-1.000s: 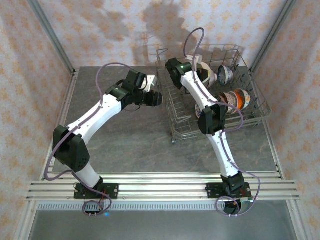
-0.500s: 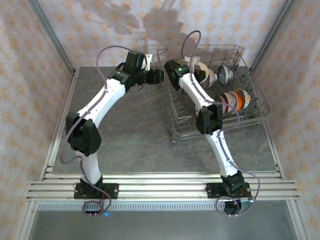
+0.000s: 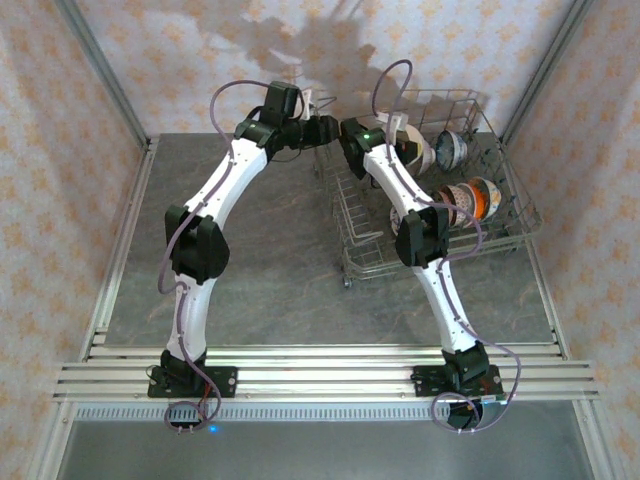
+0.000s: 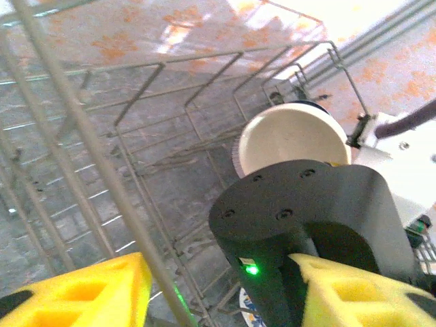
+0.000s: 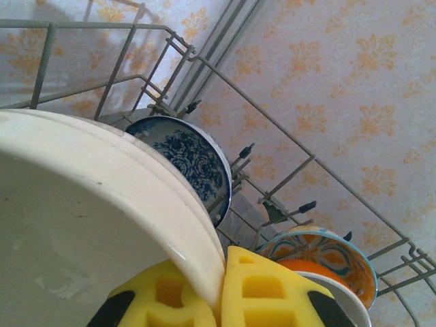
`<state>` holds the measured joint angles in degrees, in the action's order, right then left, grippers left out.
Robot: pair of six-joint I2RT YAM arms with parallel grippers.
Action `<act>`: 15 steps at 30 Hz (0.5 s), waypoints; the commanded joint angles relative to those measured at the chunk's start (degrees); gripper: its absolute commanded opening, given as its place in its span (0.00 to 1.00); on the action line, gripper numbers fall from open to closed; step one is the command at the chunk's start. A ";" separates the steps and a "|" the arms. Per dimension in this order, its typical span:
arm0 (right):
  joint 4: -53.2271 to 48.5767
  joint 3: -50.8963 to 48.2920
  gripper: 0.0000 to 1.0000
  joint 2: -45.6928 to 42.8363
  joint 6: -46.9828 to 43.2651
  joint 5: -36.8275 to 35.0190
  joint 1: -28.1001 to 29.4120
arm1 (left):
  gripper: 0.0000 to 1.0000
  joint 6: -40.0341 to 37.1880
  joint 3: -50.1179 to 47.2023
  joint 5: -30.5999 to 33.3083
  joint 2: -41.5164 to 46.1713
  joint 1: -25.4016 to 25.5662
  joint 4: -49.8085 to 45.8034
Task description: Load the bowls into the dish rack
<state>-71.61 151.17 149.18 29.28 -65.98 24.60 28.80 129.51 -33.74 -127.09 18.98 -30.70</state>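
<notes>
Swinging away from the middle of the table (image 3: 250, 270), the left arm has stretched toward the far edge. The left gripper (image 3: 322, 131) now hangs at the far left corner of the dish rack (image 3: 520, 215), its yellow fingers (image 4: 75, 293) well apart, a rack wire running between them and nothing held. Nearer the arms, along the rack's right side, an orange-patterned bowl (image 3: 482, 197) stands on edge among other bowls in the tines. Further back, the right gripper (image 5: 218, 286) has its jaws pinched narrow on the rim of a plain white bowl (image 5: 82, 204), held inside the rack near its far wall; whether it rests on the tines yet I cannot tell. Just beyond it, toward the far right corner, a blue-and-white bowl (image 5: 187, 160) stands on edge. The step in hand looks like seating the white bowl. Next it likely wants lowering into a slot beside the blue-and-white one without knocking it, then letting go, with the left gripper kept out of the way.
</notes>
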 commanded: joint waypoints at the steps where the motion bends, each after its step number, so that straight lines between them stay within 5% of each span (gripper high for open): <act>1: -3.18 0.36 0.00 -7.91 2.82 -2.24 1.40 | 0.45 4.64 1.22 2.80 -3.43 -2.14 4.38; 15: -7.40 0.00 0.00 -9.47 5.54 0.67 -1.00 | 0.17 9.08 -6.30 1.48 -0.74 -3.37 10.22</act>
<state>-76.84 150.71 143.96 32.25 -62.67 24.18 37.21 125.01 -34.61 -127.70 16.51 -21.71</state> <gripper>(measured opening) 0.057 0.189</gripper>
